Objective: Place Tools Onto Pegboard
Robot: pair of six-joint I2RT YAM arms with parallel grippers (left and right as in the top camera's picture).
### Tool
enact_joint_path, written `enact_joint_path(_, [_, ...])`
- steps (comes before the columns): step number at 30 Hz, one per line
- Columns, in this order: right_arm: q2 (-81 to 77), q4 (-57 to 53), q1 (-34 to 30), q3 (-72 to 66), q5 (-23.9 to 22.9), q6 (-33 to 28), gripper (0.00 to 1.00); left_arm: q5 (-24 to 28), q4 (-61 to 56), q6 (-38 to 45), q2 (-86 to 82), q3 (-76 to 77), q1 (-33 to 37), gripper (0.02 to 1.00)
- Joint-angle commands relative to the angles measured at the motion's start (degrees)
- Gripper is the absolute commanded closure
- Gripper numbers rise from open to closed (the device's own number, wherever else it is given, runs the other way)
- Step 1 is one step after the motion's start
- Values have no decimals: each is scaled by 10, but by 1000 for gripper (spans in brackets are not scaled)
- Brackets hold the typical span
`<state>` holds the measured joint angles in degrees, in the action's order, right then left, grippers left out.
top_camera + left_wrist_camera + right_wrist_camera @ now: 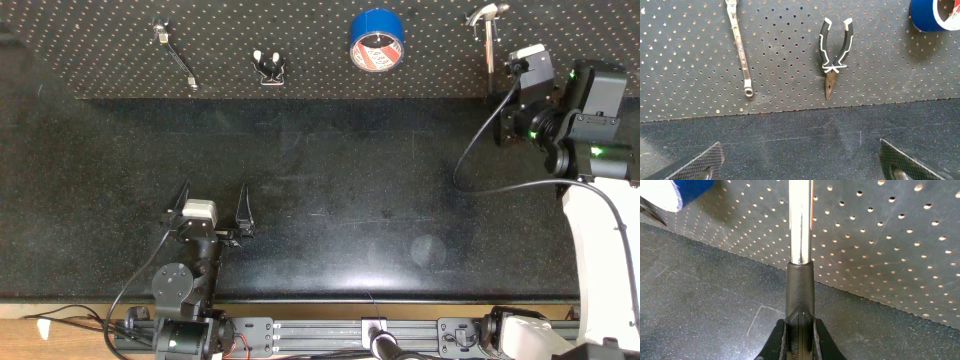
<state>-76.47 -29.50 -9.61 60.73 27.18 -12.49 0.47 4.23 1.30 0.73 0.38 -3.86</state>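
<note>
Dark, faintly scratched matting covers the worktop (350, 200), and a black pegboard (100, 50) dotted with small holes stands along its far edge. Four tools sit against the board. A slim metal wrench (178, 57) hangs with its ring end down. Just beside it are pliers (268, 68) with black, white-edged handles spread above a rusty-looking nose. A blue tape roll (377, 42) is farther along, cut off at the frame edge in the left wrist view. The hammer (488, 35) is at the right end.

The right pincer (800, 335) is clamped on the hammer's black moulded grip. The polished steel shaft rises from it in front of the pegboard (890, 230), and the head is cut off in that view. From above, the head sits near the board's top edge. Whether it rests on a hook is hard to make out; it seems to lie close against the board.

The left pincer (213, 205) sits low over the worktop, well apart from the tools. Its carbon-weave fingers (695, 162) are spread wide and hold nothing.
</note>
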Motion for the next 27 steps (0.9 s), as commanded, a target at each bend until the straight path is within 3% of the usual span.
enact_joint_path(1, [-18, 5, 4, 2, 3, 2, 928, 2, 5, 5, -5, -1, -2, 23])
enact_joint_path(15, [-90, 31, 4, 2, 3, -2, 923, 2, 5, 5, -5, -1, -2, 23])
enact_joint_path(16, [-90, 31, 4, 2, 3, -2, 568, 2, 5, 5, -5, -1, -2, 23])
enact_joint_path(17, [-90, 31, 4, 2, 3, -2, 557, 2, 4, 5, -5, -1, -2, 23])
enact_joint_path(18, [-90, 31, 4, 2, 3, -2, 400, 2, 5, 5, -5, -1, -2, 23])
enact_joint_path(20, [-86, 31, 4, 2, 3, -2, 248, 2, 5, 5, -5, -1, -2, 23])
enact_joint_path(21, [-74, 31, 4, 2, 3, -2, 84, 2, 4, 5, -5, -1, -2, 23])
enact_joint_path(24, [-22, 30, 4, 2, 1, -2, 75, 2, 5, 5, -5, -1, -2, 20])
enact_joint_path(27, [57, -11, 4, -13, -68, -2, 73, 2, 5, 5, -5, -1, -2, 23])
